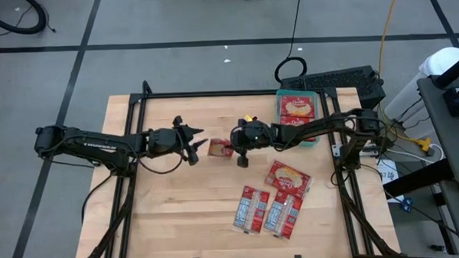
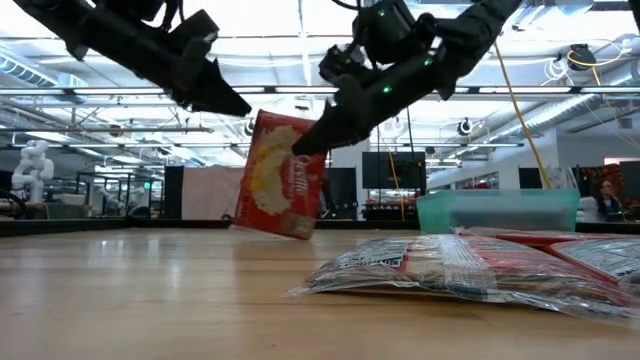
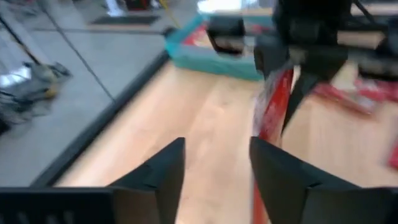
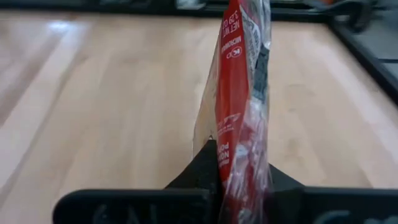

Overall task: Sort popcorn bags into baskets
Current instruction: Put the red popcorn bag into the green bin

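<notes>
high view: one popcorn bag (image 1: 219, 149) is held above the table (image 1: 179, 215) centre, clamped in the right gripper (image 1: 232, 148) jaws; left gripper (image 1: 202, 145) jaws are apart beside it. two bags are already laid in the teal basket (image 1: 279, 104); three bags (image 1: 272, 200) are left.

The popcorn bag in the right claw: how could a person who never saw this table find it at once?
Look near the middle of the wooden table, between the two arms. There the right claw is shut on one popcorn bag, across from the open left claw. Unlike the bags lying flat on the table or in the teal tray, it stands tilted on its edge.
</notes>
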Motion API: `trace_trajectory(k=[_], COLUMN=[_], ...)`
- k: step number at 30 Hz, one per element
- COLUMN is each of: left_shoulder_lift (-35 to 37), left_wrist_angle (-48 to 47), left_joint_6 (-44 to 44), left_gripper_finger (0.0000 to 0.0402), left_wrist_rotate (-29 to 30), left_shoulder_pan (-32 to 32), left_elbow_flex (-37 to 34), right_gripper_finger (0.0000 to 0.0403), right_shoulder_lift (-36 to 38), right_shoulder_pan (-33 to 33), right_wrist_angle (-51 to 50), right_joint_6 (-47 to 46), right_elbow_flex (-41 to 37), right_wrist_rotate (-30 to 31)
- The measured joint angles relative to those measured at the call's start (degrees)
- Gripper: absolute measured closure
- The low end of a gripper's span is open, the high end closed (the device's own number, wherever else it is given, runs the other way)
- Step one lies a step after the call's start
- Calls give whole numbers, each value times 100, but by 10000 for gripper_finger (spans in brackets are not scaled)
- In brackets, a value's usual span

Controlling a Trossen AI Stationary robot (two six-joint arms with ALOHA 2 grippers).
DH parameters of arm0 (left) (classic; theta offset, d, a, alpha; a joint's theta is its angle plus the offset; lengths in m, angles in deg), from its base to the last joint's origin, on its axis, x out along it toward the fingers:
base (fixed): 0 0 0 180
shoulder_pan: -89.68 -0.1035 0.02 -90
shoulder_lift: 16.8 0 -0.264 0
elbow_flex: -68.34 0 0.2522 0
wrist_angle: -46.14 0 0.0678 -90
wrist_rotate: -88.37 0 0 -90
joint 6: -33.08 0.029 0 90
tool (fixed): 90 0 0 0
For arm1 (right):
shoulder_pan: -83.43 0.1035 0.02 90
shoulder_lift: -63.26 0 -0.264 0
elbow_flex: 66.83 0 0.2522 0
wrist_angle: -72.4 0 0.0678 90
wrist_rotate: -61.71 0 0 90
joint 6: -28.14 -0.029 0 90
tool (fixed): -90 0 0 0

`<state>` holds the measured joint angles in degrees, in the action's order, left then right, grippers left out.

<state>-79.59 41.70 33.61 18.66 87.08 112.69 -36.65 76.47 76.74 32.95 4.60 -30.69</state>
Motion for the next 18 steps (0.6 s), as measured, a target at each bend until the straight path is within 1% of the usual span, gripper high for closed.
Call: trace_trajectory(k=[2,6,9,13,18], left_shoulder_lift=[-101,-386,-675,-1131,-1682], left_wrist_angle=[15,291,644,1226,2134], left_joint_6=[-110,-167,-128,-82,39], left_gripper_finger=[193,158,144,142,162], left_wrist_rotate=[-284,-1022,-1287,-1429,-1437], left_shoulder_pan=[0,0,2,0,0], left_elbow_flex=[-7,-4,-4,-4,-7], right_gripper_finger=[389,383,385,386,385], right_shoulder_lift=[152,351,442,484,482], right_shoulder_pan=[9,4,0,7,19], right_wrist_angle=[-319,-768,-901,-1072,-1183], right_joint_6=[184,570,715,725,799], right_elbow_flex=[-4,-7,-7,-7,-7], right_wrist_rotate=[-118,-100,-69,-72,-86])
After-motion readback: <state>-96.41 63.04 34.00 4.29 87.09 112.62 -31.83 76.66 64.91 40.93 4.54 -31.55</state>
